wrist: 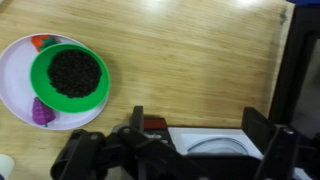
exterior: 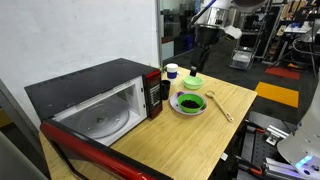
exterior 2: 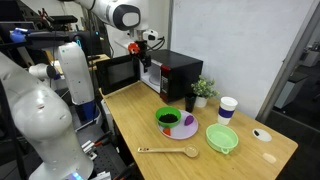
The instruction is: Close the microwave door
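Wooden table [exterior: 238, 100] — one microwave [exterior: 85, 82], one door [exterior: 95, 155]

Matte black microwave [exterior: 88, 80] casing; smooth pale wooden table [exterior: 195, 135]

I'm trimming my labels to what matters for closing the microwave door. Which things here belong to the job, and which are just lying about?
Job: microwave, microwave door (open), gripper.

Lying about: green bowl of dark food on a pale lilac plate, empty green bowl, wooden spoon, lidded cup, potted plant.
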Controlling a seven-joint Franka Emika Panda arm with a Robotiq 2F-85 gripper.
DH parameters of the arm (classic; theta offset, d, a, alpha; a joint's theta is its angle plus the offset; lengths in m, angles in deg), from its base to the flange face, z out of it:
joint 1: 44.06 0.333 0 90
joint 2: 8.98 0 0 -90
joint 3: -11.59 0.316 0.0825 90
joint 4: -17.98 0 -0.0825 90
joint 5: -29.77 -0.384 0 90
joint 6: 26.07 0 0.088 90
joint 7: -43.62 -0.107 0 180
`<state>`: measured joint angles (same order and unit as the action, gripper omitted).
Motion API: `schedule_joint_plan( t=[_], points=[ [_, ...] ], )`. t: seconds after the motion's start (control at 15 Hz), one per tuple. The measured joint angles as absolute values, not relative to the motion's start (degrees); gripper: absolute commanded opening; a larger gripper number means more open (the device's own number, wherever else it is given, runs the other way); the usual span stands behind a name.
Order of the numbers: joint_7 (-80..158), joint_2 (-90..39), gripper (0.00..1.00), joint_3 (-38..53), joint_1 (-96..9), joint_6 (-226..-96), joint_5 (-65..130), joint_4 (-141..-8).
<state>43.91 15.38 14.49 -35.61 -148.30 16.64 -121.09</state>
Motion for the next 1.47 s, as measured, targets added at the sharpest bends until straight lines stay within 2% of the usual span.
schedule_joint_plan(
  t=[1.0, 1.07, 1.13, 1.47],
  points=[
    [35.2, -1.2, 1.0, 26.2, -25.8, -162.3, -3.7, -107.2],
    [35.2, -2.5, 0.92, 26.8, -25.3, -162.8, -4.4, -105.8],
    [35.2, -3.7, 0.74, 27.4, -24.9, -163.4, -5.1, -104.4],
    [35.3, -9.2, 0.38, 30.1, -23.6, -165.0, -7.6, -98.0]
  ],
)
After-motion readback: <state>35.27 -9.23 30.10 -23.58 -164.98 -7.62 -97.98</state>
